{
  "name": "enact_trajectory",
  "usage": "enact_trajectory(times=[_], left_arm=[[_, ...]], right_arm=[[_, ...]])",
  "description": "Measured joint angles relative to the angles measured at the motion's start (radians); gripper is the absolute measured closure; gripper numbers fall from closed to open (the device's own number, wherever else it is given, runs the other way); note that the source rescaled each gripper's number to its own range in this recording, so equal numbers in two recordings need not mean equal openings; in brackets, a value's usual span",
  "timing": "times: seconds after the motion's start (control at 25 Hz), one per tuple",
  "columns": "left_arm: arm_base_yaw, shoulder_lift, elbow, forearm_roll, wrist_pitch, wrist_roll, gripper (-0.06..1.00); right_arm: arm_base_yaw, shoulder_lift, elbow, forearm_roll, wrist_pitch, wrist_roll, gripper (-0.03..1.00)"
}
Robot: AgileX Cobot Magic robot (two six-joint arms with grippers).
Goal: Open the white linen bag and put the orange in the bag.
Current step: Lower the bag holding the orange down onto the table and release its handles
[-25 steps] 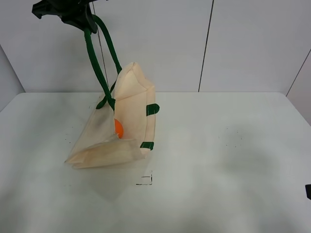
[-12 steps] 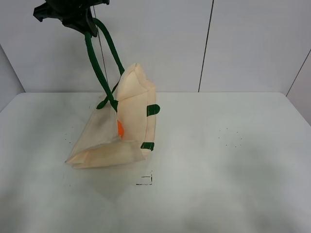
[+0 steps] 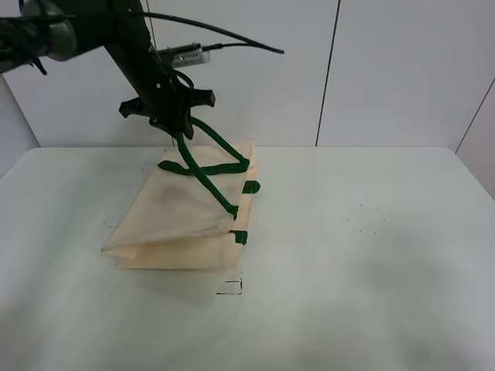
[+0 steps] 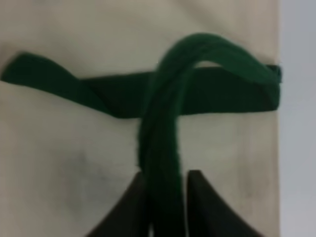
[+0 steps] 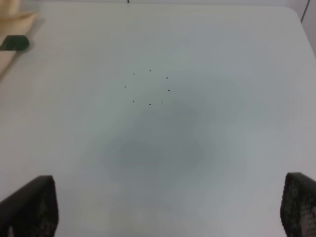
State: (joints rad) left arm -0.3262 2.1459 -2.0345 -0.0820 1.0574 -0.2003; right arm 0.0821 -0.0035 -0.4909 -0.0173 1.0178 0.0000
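Note:
The white linen bag (image 3: pixel 182 216) lies slumped on the table at left of centre, its dark green handles (image 3: pixel 209 166) draped over it. My left gripper (image 3: pixel 179 127) is just above the bag's back edge and shut on a green handle (image 4: pixel 163 138), which runs between its fingers (image 4: pixel 133 207). The orange is hidden; no orange colour shows in any view. My right gripper (image 5: pixel 165 207) is open and empty over bare table, with its fingertips (image 5: pixel 29 205) wide apart. A corner of the bag (image 5: pixel 12 24) with a green tab (image 5: pixel 14 43) shows in the right wrist view.
The white table (image 3: pixel 371 255) has faint black dot marks (image 3: pixel 370 220) at right of centre and a small black square mark (image 3: pixel 230 287) in front of the bag. A white panelled wall (image 3: pixel 387 69) stands behind the table.
My left gripper has come down from high up with the handle still in it. The bag has sunk from standing open to lying flatter, and the orange seen inside it no longer shows.

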Motion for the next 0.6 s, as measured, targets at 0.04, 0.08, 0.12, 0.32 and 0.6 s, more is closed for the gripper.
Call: enact_trajectory(times=[0.04, 0.08, 0.12, 0.32, 0.6], left_arm=[[0.0, 0.019, 0.0, -0.002, -0.002, 0.002, 0.63], [0.0, 0.032, 0.0, -0.002, -0.005, 0.002, 0.51], [0.0, 0.044, 0.0, -0.003, -0.007, 0.002, 0.41], [0.0, 0.062, 0.0, 0.052, -0.012, 0.002, 0.13], [0.0, 0.062, 0.0, 0.147, 0.052, 0.003, 0.09]], right_arm=[[0.0, 0.0, 0.0, 0.0, 0.0, 0.0, -0.03], [0.0, 0.0, 0.0, 0.0, 0.0, 0.0, -0.03], [0.0, 0.0, 0.0, 0.0, 0.0, 0.0, -0.03], [0.0, 0.0, 0.0, 0.0, 0.0, 0.0, -0.03], [0.0, 0.0, 0.0, 0.0, 0.0, 0.0, -0.03]])
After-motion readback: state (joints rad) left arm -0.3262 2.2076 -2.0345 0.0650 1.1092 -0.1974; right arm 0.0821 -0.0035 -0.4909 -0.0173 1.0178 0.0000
